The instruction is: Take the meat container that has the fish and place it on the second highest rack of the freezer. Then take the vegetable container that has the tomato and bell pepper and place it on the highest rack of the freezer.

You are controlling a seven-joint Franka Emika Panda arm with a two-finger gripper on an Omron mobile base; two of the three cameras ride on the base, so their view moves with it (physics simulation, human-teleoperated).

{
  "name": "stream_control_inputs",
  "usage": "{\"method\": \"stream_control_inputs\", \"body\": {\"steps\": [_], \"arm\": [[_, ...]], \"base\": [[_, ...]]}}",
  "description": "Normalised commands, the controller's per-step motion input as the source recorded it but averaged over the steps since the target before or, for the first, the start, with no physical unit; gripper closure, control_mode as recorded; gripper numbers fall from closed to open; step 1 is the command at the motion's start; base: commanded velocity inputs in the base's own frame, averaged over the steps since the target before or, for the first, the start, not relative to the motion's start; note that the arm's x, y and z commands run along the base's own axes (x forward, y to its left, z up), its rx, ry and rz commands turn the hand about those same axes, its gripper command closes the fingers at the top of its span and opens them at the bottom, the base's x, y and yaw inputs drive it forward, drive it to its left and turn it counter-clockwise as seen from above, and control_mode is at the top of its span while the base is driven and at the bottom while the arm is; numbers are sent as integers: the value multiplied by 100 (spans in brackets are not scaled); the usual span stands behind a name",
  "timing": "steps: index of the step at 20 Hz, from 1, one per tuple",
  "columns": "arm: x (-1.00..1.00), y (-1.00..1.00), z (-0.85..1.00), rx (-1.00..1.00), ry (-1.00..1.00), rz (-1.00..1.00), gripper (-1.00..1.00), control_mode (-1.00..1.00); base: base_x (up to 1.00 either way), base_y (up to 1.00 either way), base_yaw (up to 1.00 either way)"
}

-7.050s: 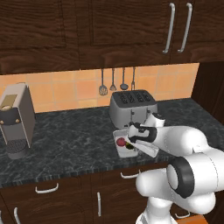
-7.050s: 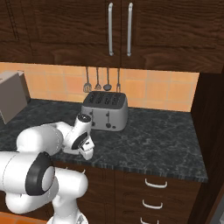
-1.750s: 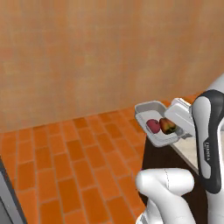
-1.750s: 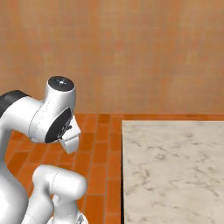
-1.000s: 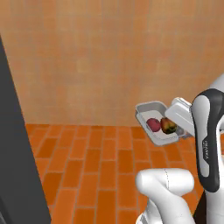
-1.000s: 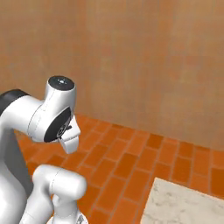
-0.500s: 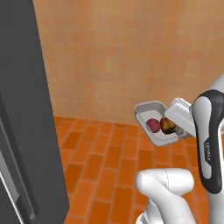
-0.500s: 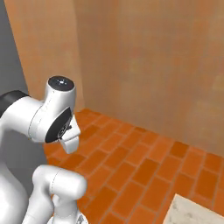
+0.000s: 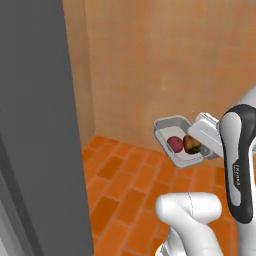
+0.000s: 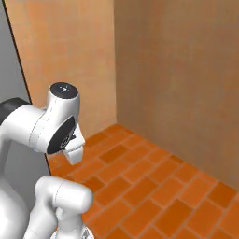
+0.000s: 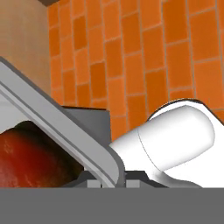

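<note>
The grey vegetable container hangs in the air at chest height, right of centre in the left base view. Inside it lie the red tomato and the orange-red bell pepper. My white hand meets the container's right rim. In the hand view my gripper is shut on that rim, with a reddish vegetable just inside it. The freezer shows as a tall grey slab on the left; its racks are hidden. The meat container with the fish is out of view.
An orange brick floor lies below, with tan walls meeting in a corner ahead. The freezer's grey face also edges the left of the right base view, behind my arm.
The base has kept turning, so the whole scene slid sideways. The grey freezer slab has grown across the left. The container stays in my shut gripper, unchanged.
</note>
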Motion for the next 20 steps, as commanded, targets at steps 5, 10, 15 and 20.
{"method": "stream_control_inputs", "body": {"steps": [5,10,15,20], "arm": [[0,0,0,0,0,0,100,100],[0,0,0,0,0,0,100,100],[0,0,0,0,0,0,100,100],[0,0,0,0,0,0,100,100]], "base": [[-23,-1,57],[-12,-22,67],[-2,-32,70],[-18,-6,73]]}}
